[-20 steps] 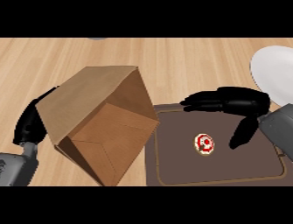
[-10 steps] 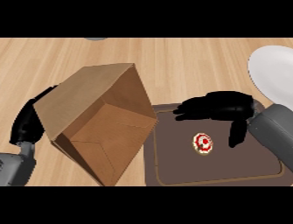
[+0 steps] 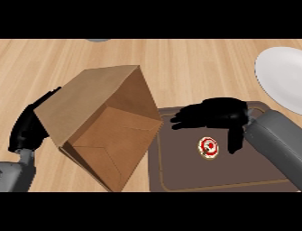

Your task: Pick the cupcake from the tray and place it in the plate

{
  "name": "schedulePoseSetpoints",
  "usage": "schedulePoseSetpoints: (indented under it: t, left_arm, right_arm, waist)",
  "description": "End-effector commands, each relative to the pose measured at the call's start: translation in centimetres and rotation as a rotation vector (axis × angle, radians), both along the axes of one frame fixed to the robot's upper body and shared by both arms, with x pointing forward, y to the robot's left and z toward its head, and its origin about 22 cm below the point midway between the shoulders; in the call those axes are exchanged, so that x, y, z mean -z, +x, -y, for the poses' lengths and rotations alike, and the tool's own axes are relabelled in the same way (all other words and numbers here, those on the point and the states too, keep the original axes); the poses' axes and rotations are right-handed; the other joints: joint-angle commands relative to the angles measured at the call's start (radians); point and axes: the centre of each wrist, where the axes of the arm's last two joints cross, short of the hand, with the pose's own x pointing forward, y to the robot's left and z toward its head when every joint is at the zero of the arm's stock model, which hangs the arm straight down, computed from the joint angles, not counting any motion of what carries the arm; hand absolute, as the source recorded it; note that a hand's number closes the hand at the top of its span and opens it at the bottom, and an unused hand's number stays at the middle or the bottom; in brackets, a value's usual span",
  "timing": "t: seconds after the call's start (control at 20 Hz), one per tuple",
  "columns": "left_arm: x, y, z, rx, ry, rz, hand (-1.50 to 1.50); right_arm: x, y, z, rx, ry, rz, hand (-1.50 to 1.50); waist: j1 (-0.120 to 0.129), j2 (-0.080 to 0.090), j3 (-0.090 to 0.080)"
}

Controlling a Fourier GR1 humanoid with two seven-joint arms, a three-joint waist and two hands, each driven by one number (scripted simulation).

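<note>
A small cupcake point(image 3: 208, 147) with white and red icing sits on the dark brown tray point(image 3: 180, 173) at the lower right. My right hand point(image 3: 214, 113) hovers just above and behind the cupcake, fingers spread toward the left and the thumb hanging down to the cupcake's right. Nothing is held in it. A white plate point(image 3: 290, 81) lies at the far right, partly cut off by the view's edge. My left hand point(image 3: 29, 128) rests open at the left, partly hidden behind the paper bag.
A large open brown paper bag point(image 3: 103, 126) lies tilted on the wooden counter point(image 3: 180, 63), its right side overlapping the tray's left edge. A grey object point(image 3: 98, 39) peeks in at the top edge.
My right hand has moved left and down over the tray, closing in on the cupcake. The left hand and the bag have stayed put.
</note>
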Motion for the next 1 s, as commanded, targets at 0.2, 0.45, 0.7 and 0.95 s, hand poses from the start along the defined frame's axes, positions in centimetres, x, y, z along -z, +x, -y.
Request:
schedulePoseSetpoints:
  t: [0.2,0.45,0.7,0.95]
  left_arm:
    - [0.2,1.7,-1.2,-0.01,0.023,-0.035,0.0]
    - [0.7,0.1,0.2,0.011,0.028,-0.04,0.0]
    - [2.0,1.2,-1.2,-0.015,0.032,-0.038,0.0]
    - [2.2,0.6,-0.6,0.012,0.018,-0.058,0.0]
  right_arm:
    - [1.5,0.0,-1.7,-0.066,-0.046,-0.008,-1.5]
    - [3.0,-0.8,-0.7,-0.143,-0.112,-0.012,1.5]
    - [2.8,-0.8,-2.3,-0.233,-0.084,-0.004,1.5]
    - [2.9,-1.9,-1.0,-0.2,-0.038,-0.055,1.5]
  waist:
    - [-0.003,0.006,-0.004]
    - [0.001,0.005,-0.003]
    - [-0.002,0.009,-0.004]
    - [-0.008,0.005,-0.004]
